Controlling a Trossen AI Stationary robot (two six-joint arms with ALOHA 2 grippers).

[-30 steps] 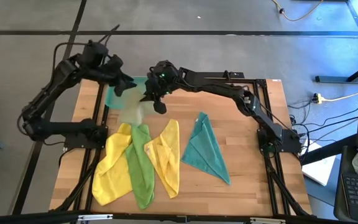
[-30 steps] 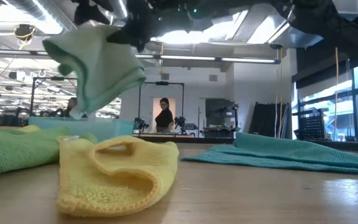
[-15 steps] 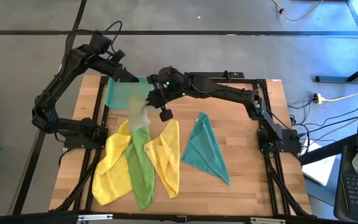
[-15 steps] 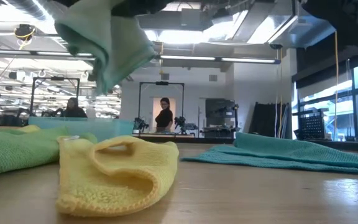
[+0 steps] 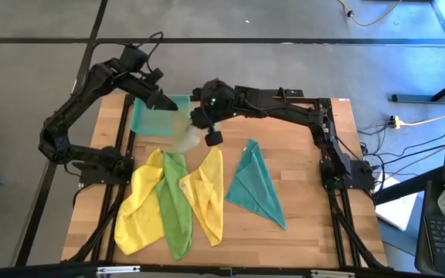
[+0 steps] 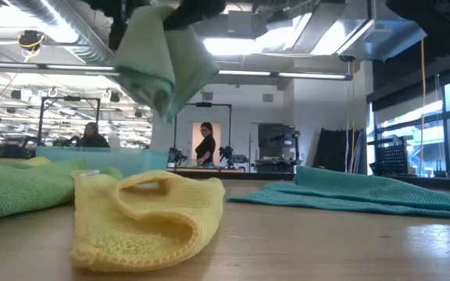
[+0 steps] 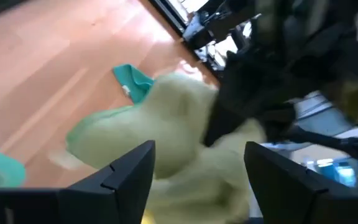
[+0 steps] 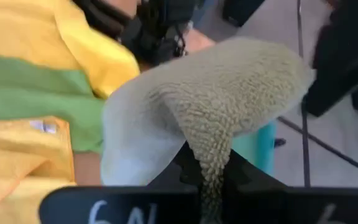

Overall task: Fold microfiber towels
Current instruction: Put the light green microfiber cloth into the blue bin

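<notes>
The pale olive-green towel (image 5: 185, 139) hangs bunched above the table's far left, in front of the teal tray (image 5: 149, 120). My right gripper (image 5: 201, 128) is shut on it. My left gripper (image 5: 167, 103) stands open over the tray, its fingers (image 7: 132, 165) on either side of the towel (image 7: 173, 137) without touching it. Two yellow towels (image 5: 139, 205) (image 5: 207, 193), a bright green one (image 5: 176, 205) and a teal one (image 5: 255, 185) lie crumpled flat on the table. My right gripper pinches a bunched fold of the pale olive-green towel (image 8: 209, 146) between its two fingers, coming slanting down from the table's right side. The towel (image 6: 158, 62) hangs slack below the fingers, lifted clear of the table and of the other towels.
The translucent teal tray sits at the far left corner under my left gripper. The lying towels cover the table's near left and middle. Bare wood shows at the near right (image 5: 323, 224). People stand in the room far behind the table.
My right gripper has risen and gone toward the table's right, rolling its wrist, and has carried the pale olive-green towel with it. The towel, which earlier drooped low between both grippers, now hangs higher and bunched from my right gripper alone.
</notes>
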